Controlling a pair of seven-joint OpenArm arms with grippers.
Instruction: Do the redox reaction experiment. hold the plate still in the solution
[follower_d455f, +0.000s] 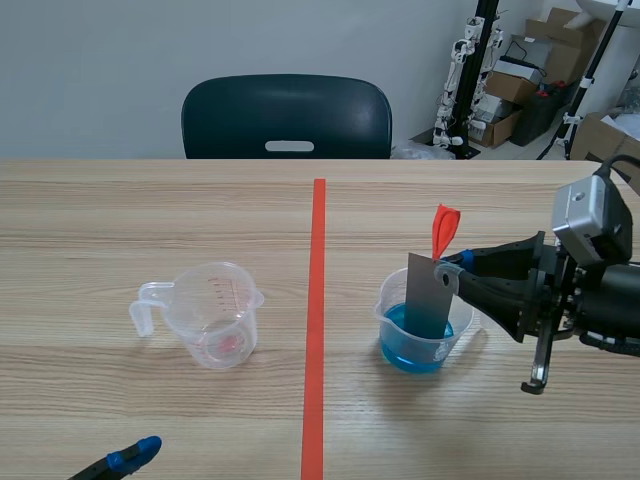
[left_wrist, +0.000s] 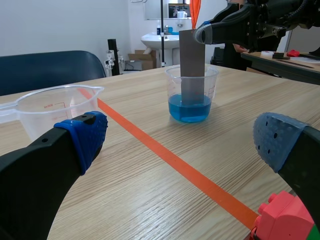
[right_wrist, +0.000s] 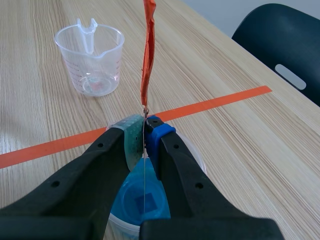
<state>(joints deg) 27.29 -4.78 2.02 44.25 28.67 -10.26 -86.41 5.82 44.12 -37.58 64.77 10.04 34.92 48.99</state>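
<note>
A thin grey metal plate (follower_d455f: 428, 296) with an orange-red tag (follower_d455f: 442, 228) at its top stands upright in a clear cup of blue solution (follower_d455f: 416, 348), its lower end under the liquid. My right gripper (follower_d455f: 452, 268) is shut on the plate's upper edge, right of the tape line. From the right wrist view the plate (right_wrist: 144, 185) shows edge-on between the pads (right_wrist: 131, 136), the tag (right_wrist: 147, 55) rising above them. The left gripper (left_wrist: 182, 142) is open low at the front left, with nothing in it; the cup (left_wrist: 190, 95) and plate (left_wrist: 192, 55) stand well ahead of it.
An empty clear measuring cup with a handle (follower_d455f: 210, 312) stands left of the orange tape line (follower_d455f: 316, 320). A dark chair (follower_d455f: 287, 117) is behind the table's far edge. Boxes and stands clutter the back right. A red block (left_wrist: 282, 220) lies by my left gripper's finger.
</note>
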